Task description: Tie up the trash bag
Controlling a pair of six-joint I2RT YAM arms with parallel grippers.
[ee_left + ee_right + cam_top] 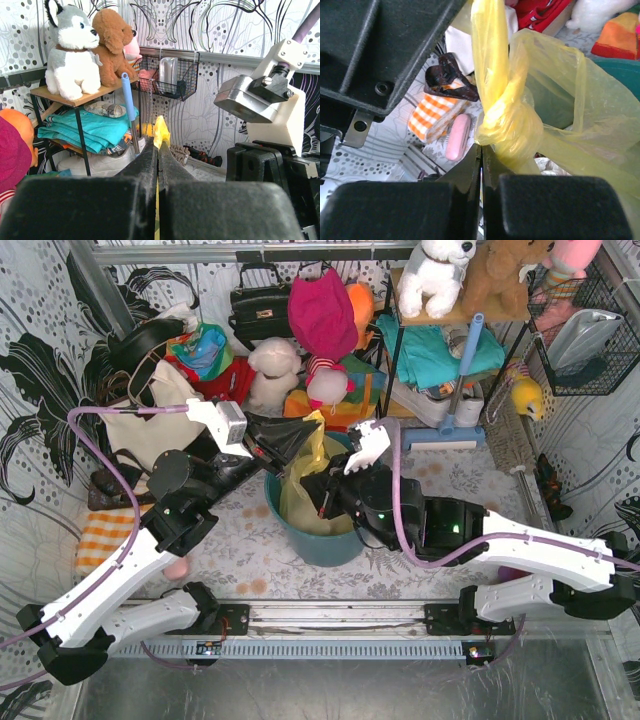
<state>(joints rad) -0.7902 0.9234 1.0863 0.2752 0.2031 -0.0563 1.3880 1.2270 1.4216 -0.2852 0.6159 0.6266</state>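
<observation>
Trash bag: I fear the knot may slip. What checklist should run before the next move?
1. Knot formed in bag: ok.
2. Left fingers shut on bag's tail: ok.
3. Right fingers shut at the knot: ok.
4. Plastic pinched between right fingers: cannot tell.
5. Bag seated in bin: ok.
6. Knot fully tight: cannot tell.

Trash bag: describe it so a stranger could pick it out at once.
Find the round teal bin in the middle of the table. The trash bag sits in it: thin translucent yellow plastic, neck twisted into a knot, unlike the opaque cream tote behind.
</observation>
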